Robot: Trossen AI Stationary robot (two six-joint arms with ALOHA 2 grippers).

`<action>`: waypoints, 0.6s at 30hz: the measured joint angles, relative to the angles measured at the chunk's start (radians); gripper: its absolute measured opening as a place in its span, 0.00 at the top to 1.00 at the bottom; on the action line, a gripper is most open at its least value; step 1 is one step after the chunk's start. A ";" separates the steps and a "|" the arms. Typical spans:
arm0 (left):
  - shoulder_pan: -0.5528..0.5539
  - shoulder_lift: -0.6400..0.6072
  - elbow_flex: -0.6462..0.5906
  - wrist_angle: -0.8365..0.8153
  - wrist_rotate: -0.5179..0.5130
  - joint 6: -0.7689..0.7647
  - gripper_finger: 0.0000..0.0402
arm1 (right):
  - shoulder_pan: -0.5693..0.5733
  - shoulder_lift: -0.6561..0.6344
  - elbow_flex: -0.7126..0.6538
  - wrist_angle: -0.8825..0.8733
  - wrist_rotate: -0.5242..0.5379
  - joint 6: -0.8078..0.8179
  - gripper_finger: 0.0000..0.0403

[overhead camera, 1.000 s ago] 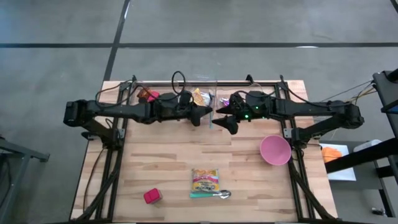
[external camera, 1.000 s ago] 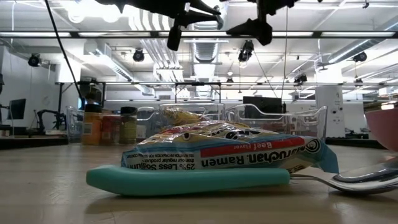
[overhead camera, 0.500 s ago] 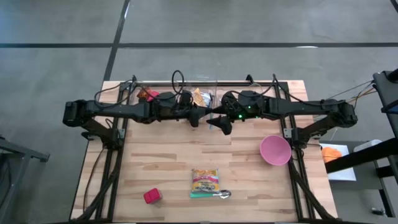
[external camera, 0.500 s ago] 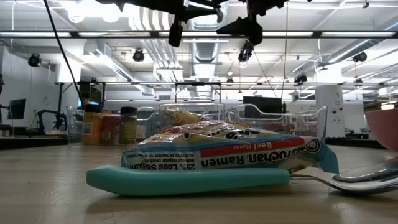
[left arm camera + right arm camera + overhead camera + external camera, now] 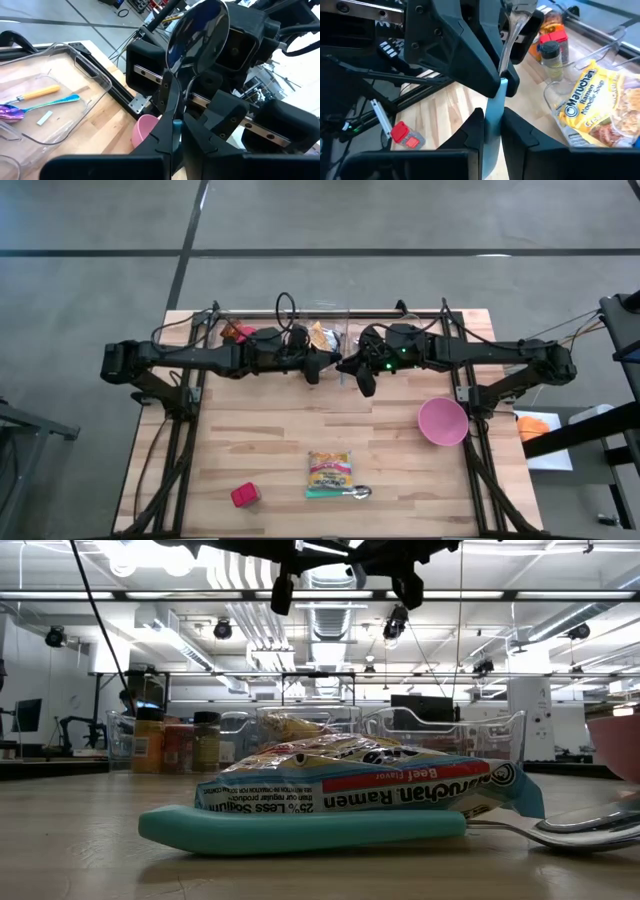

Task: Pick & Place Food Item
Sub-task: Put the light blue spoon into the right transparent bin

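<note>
A light wooden plank table (image 5: pixel 270 430) is carrying a pink round bowl (image 5: pixel 442 421) near its right edge, a ramen noodle packet (image 5: pixel 329 469) lying just behind a teal-handled metal spoon (image 5: pixel 340 493) at the front, and a small red block (image 5: pixel 245 496) left of them. Clear plastic bins (image 5: pixel 325 332) are sitting along the far edge.

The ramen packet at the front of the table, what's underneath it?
The ramen packet lies on the table top, just behind a teal spoon handle; the metal bowl sticks out beside it. No part of the handle is covered by the packet.
</note>
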 joint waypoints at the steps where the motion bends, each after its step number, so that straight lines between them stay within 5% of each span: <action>1: 0.000 0.000 0.000 0.003 0.004 0.000 0.95 | 0.000 -0.002 0.000 -0.001 0.005 -0.002 0.92; 7: 0.000 0.000 0.000 0.004 0.005 -0.004 0.95 | -0.001 -0.002 0.004 -0.009 0.006 -0.013 0.92; 18: -0.001 0.000 0.000 0.010 0.008 -0.085 0.61 | -0.001 -0.007 0.005 -0.016 0.010 -0.030 0.92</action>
